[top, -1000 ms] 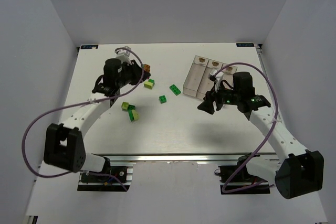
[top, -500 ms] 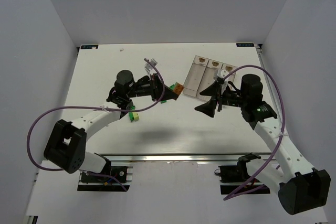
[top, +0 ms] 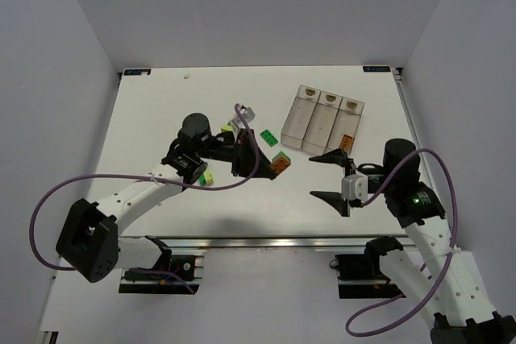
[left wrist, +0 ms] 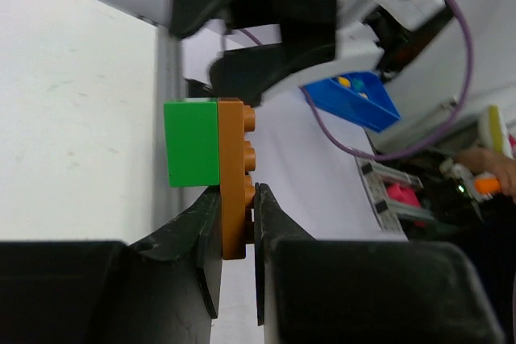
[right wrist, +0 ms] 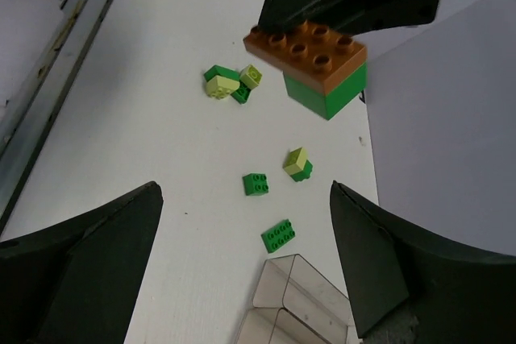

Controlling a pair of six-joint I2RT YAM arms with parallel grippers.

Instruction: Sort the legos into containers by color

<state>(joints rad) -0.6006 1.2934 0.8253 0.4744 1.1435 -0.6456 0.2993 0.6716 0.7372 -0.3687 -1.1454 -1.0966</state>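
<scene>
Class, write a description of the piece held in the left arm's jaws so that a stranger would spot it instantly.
On the white table, find the left gripper, raised near the clear bins. Its jaws pinch a flat orange brick with a green brick stuck to it. It is the only orange-and-green stack; the other legos lie loose on the table or in the bins.

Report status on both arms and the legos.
Left gripper shut on orange-and-green lego pair, held off the table. Right gripper open, facing it. Nothing between them.

Left arm stretched toward centre, left hand [left wrist: 237,199] pinching a lego stack [left wrist: 193,155]; right hand [top: 329,176] spread wide
</scene>
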